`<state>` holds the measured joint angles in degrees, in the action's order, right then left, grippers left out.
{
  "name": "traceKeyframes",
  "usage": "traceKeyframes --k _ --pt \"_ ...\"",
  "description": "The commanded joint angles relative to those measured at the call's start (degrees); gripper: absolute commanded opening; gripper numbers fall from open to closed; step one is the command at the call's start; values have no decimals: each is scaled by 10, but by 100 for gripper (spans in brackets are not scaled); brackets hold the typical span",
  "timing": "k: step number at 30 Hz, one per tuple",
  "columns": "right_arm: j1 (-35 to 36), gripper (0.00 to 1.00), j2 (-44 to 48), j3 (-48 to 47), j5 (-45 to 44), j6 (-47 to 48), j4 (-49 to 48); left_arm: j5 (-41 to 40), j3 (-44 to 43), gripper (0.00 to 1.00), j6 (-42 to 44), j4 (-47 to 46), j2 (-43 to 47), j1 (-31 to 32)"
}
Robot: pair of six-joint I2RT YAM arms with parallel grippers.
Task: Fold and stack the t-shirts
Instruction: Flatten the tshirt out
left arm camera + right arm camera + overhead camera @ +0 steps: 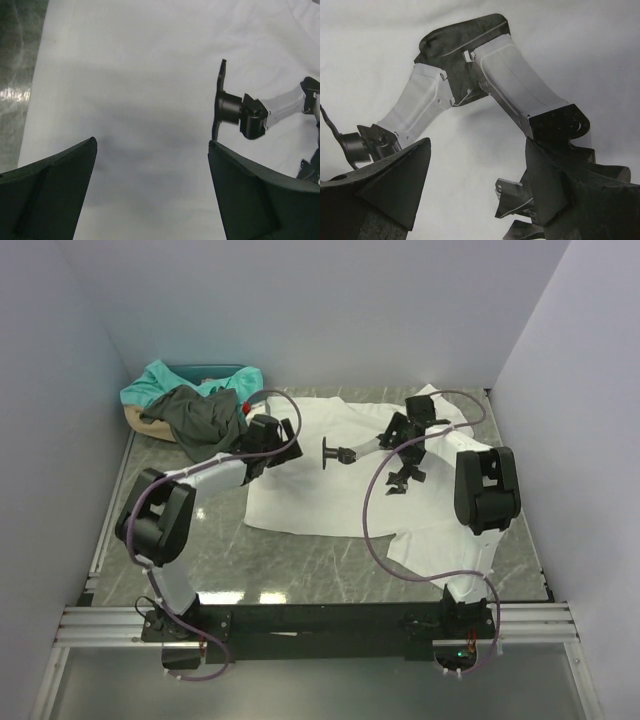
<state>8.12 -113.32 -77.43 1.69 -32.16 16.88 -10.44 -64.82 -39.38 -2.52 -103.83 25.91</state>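
Note:
A large white t-shirt lies spread across the middle of the table. My left gripper hovers over its left part, open, and between the fingers only white cloth shows; the left gripper holds nothing. My right gripper hangs over the shirt's right part, also open and empty, above the white t-shirt. A dark grey t-shirt and a teal t-shirt lie crumpled together at the back left.
The grey and teal shirts rest in a low teal basket by the left wall. A black disc in the robot-arm print on the white t-shirt shows between the grippers. The right arm's black joint block sits over the shirt's right edge. Marble tabletop shows in front.

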Motion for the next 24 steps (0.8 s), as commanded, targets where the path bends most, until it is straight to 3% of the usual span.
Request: traceKeyframes --k 1,7,17,24 --pt "3 82 -16 -52 -5 -3 70 -27 15 99 -38 73 56 18" --pt "3 82 -42 -64 11 -10 74 -27 54 100 -45 117 119 27" --pt "3 82 -74 -149 38 -8 124 -49 153 99 -103 209 237 38" --pt "3 82 -117 -211 56 2 155 -71 177 99 -143 293 303 39"
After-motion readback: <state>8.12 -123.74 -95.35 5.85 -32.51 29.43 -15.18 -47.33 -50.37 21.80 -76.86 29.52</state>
